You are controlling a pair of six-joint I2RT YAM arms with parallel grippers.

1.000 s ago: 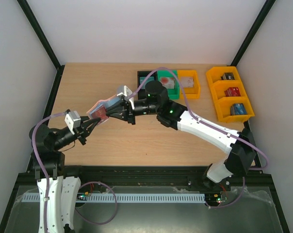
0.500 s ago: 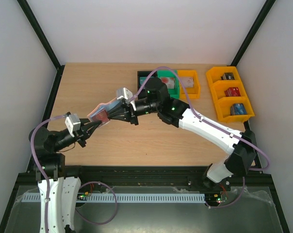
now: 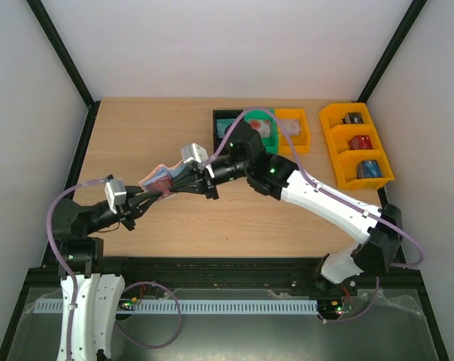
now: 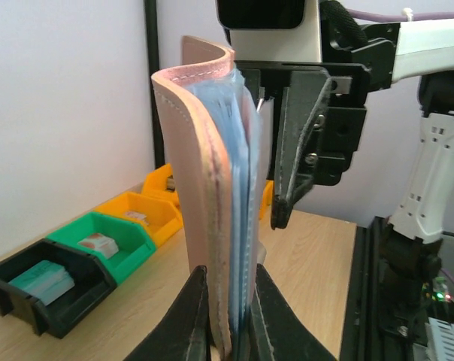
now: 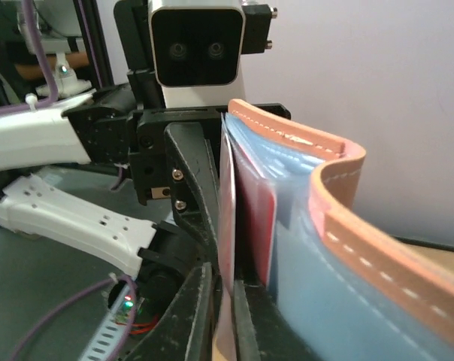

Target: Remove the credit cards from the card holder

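**Card holder held in mid-air between both arms, a card pinched but not yet drawn out**

Nearest the bases, the left gripper (image 4: pixel 231 301) is closed on the lower edge of the pinkish-tan leather folding card holder (image 4: pixel 183 173). It holds the wallet upright above the wooden table (image 3: pixel 137 128), with the stitched spine curving over the top. The blue-grey lining fans open on the side facing the other arm.

Just beyond, the right gripper (image 5: pixel 225 308) meets the holder from the opposite side. Its two fingers stand close together and appear to pinch a thin pale card (image 5: pixel 226 226) at the open mouth. A bright red plastic card (image 5: pixel 255 226) sits directly behind that sheet, tucked in its pocket.

Farther back on the table, well apart from the arms, stand a black plastic bin (image 4: pixel 62 304), a green plastic bin (image 4: pixel 129 252) and a small orange plastic bin (image 4: pixel 163 218). The black one holds something flat and pale teal, and the green one something flat, red and whitish. These may be cards already removed, but I cannot tell for certain.

As I judge it, the task is part-way at best. At least the red card and the pinched sheet remain inside, so the pull-out and any further cards are left to do.
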